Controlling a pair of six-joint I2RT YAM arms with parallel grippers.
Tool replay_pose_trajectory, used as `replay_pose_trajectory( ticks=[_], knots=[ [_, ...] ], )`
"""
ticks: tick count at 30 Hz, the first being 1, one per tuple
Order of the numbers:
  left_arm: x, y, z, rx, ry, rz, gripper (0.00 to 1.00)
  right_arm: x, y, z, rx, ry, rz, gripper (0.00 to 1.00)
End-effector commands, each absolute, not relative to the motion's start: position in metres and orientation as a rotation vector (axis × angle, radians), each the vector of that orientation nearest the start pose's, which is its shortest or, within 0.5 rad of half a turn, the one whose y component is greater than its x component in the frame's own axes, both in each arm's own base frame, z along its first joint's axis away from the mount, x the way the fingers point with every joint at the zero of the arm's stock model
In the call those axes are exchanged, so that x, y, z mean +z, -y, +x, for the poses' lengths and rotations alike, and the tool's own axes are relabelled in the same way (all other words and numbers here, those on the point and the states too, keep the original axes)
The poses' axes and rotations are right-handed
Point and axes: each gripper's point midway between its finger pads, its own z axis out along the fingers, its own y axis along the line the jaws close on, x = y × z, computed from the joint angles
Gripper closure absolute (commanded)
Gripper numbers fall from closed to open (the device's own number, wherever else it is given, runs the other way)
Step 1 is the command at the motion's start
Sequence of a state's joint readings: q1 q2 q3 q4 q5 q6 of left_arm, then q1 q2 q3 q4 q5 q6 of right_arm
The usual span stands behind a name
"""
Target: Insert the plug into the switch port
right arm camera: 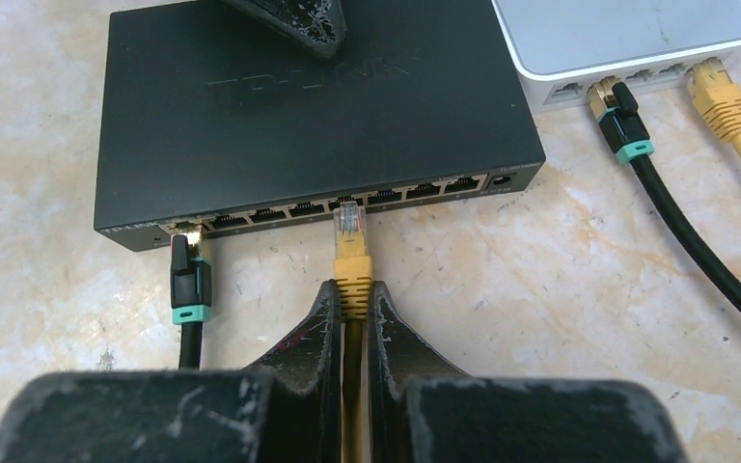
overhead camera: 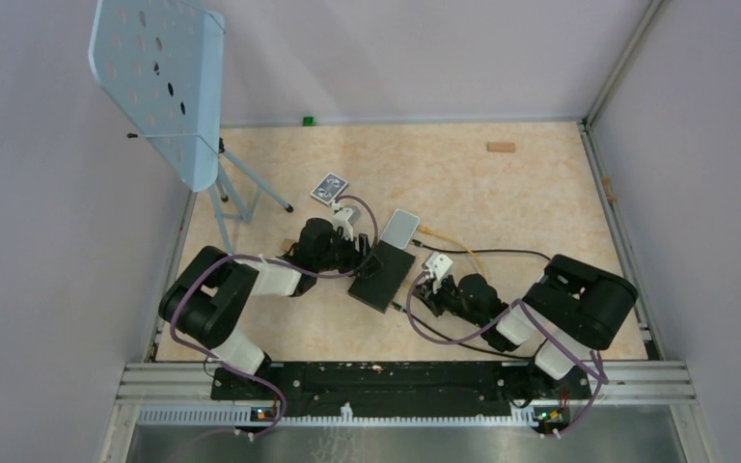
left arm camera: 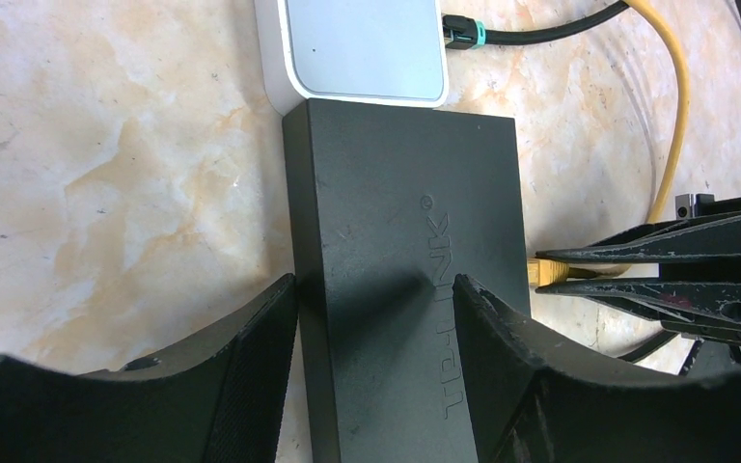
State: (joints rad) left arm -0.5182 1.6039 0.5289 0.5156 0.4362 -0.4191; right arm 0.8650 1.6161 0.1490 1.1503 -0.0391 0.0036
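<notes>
Matte-black switch [right arm camera: 318, 106], lettering the same black; at its port row a yellow plug [right arm camera: 352, 262] with a clear tip, and at the row's left end a black plug [right arm camera: 191, 285] banded teal. Beside the switch, a white box [right arm camera: 627, 39] topped grey-blue; under it, a cream-marbled table [right arm camera: 540, 289]

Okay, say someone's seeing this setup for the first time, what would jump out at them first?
Probably the yellow plug, pinched in the right gripper with its tip at the middle of the row of ports on the black switch, centre of the scene. Next, the left gripper, jaws apart, over the switch's top. In the overhead view, a pale blue perforated stand looms at far left.
</notes>
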Motion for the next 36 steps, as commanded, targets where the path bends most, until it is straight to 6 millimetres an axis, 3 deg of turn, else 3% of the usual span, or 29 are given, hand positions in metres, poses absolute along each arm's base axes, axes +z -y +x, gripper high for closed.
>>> replay_pose_trajectory(
  ticks=[1,24,29,36],
  knots=[
    [0.013,0.266,0.234,-1.085,-2.349,0.447,0.36,0.085,-0.294,0.230,0.739,-1.542,-0.765,1.00],
    [0.010,0.268,0.233,-1.087,-2.357,0.450,0.36,0.100,-0.293,0.228,0.763,-1.502,-0.734,1.00],
    [0.009,0.268,0.232,-1.090,-2.361,0.451,0.36,0.093,-0.295,0.230,0.753,-1.520,-0.752,1.00],
    [0.008,0.267,0.224,-1.099,-2.373,0.452,0.38,0.068,-0.293,0.236,0.694,-1.592,-0.783,1.00]
  ],
)
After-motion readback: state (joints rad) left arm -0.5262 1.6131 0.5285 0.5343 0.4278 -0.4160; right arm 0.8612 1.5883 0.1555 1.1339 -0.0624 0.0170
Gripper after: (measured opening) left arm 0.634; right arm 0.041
